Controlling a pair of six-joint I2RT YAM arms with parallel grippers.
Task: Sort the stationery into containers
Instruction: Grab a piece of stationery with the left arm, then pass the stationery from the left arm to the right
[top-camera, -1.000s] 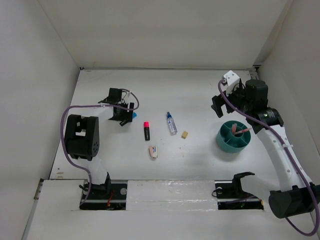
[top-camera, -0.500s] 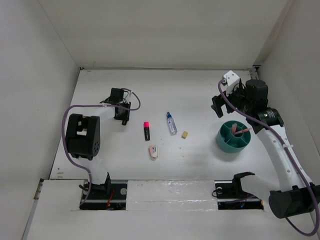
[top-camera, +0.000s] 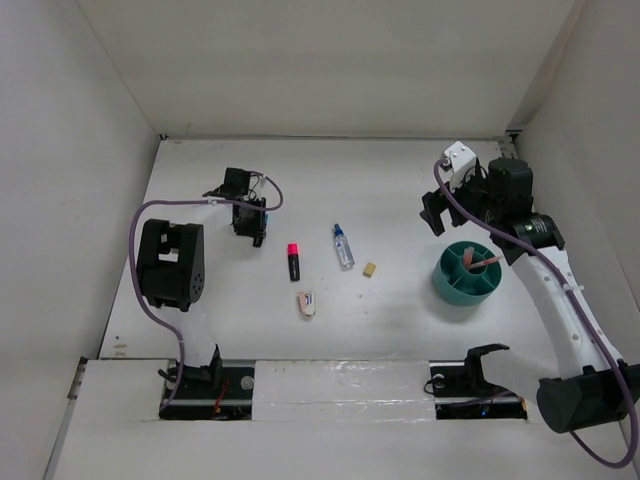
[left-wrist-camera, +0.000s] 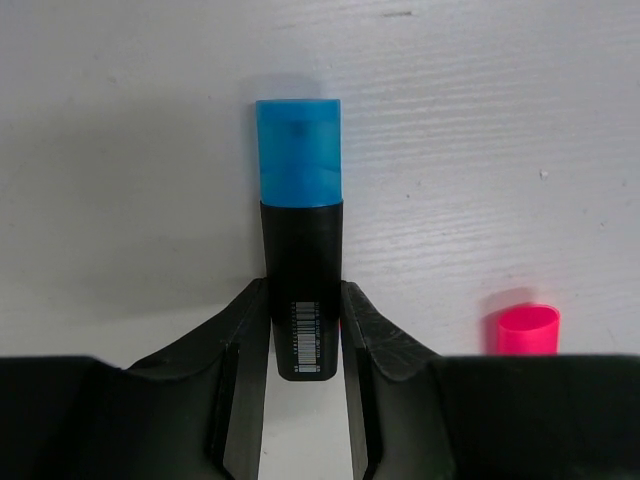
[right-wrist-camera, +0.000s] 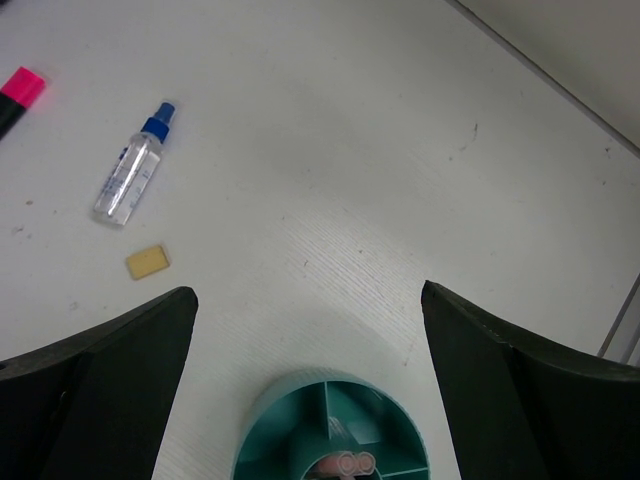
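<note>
My left claw (left-wrist-camera: 303, 300) pinches both sides of the black plastic highlighter with the blue cap (left-wrist-camera: 300, 230), far left on the white table (left-wrist-camera: 480, 120). Its barcode sticker (left-wrist-camera: 307, 335) is too small to read. The pink-capped black highlighter (left-wrist-camera: 527, 330) lies near, on the right. My right claw (right-wrist-camera: 308, 300) gapes wide above the round teal plastic cup (right-wrist-camera: 262, 440).
</note>
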